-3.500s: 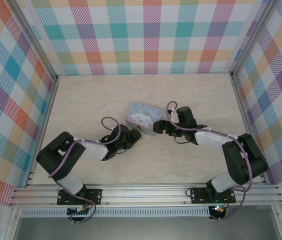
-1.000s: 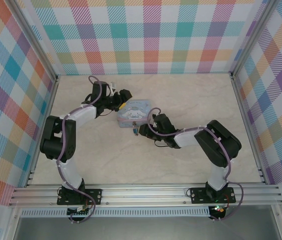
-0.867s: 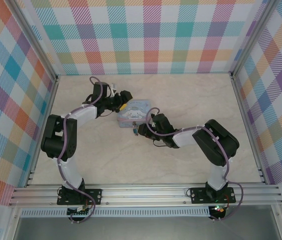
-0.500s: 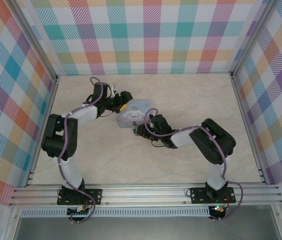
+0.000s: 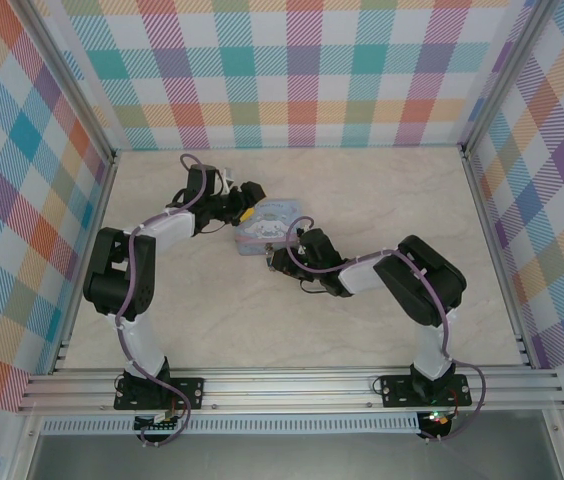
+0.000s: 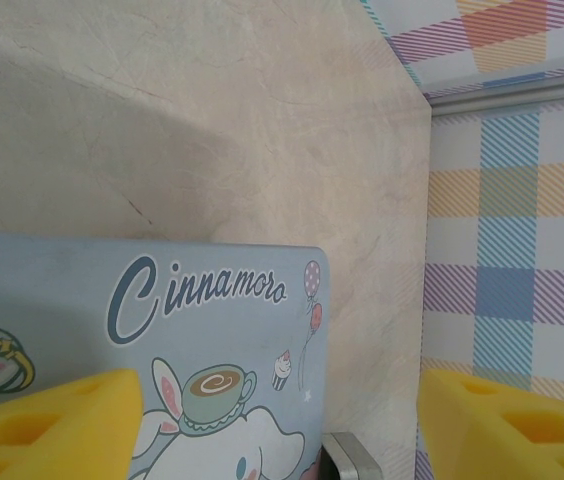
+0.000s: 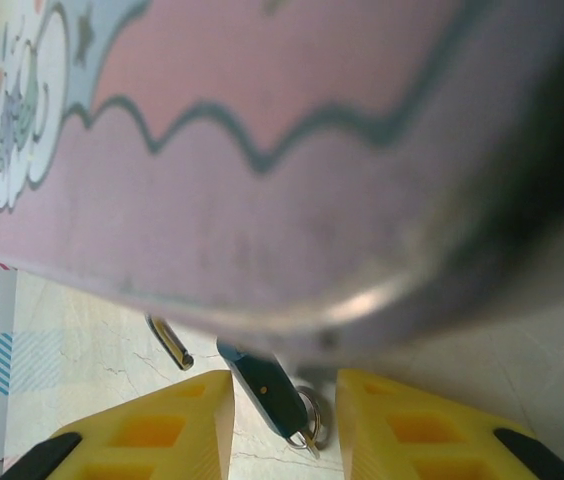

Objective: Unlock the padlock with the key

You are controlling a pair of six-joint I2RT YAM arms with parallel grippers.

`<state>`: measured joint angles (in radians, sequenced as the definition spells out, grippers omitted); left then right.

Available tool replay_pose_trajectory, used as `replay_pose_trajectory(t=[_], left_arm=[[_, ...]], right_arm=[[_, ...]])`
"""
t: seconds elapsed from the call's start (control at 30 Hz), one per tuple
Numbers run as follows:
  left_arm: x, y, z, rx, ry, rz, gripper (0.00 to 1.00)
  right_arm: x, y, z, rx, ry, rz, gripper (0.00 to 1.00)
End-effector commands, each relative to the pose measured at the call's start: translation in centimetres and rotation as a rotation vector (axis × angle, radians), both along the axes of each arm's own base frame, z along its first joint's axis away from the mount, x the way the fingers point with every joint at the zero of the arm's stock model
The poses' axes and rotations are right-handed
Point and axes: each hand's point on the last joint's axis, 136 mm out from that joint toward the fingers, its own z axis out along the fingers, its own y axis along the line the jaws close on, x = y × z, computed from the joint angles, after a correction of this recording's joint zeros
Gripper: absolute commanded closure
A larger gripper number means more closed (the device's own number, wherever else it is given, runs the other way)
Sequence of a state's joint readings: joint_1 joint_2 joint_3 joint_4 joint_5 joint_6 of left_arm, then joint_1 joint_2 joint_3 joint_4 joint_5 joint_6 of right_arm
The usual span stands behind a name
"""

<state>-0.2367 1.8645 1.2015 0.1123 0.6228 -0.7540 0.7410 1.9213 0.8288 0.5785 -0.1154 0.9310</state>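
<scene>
Padlock (image 7: 262,385) at tin (image 6: 162,290) edge, between right gripper (image 7: 284,400) fingers (clamped or merely flanking: cannot tell). Key (image 7: 169,343) at padlock's lower end. Left gripper (image 6: 282,430) spread wide over tin. Risk: loose pinch lets padlock swing; tin slides unbraced.

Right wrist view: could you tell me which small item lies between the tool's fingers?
The teal padlock sits in that gap; the key is at its lower end.

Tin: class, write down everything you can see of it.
The tin is pale blue printed metal, rectangular with rounded corners, flat on the table, lid up. The lid bears "Cinnamoro" lettering, a white cartoon figure and a balloon; its side is lilac-pink with a wavy teal line. The open left pincer is over one end.
</scene>
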Motion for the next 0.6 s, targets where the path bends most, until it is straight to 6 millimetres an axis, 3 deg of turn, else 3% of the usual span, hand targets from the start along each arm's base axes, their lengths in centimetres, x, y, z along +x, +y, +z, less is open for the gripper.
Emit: replay_pose_trajectory(t=[0.0,0.37,0.57], left_arm=[[0.4,-0.2,-0.2,-0.016,0.008,-0.009,0.27],[0.3,-0.5,-0.2,-0.014,0.008,-0.015,0.27],[0.3,-0.5,-0.4,-0.012,0.013,-0.014,0.27]], right_arm=[[-1.0,1.0,-1.5,0.000,0.048,0.031,0.68],[-1.2,1.6,-2.4,0.027,0.081,0.026,0.73],[-1.2,2.3,-1.2,0.077,0.044,0.045,0.73]])
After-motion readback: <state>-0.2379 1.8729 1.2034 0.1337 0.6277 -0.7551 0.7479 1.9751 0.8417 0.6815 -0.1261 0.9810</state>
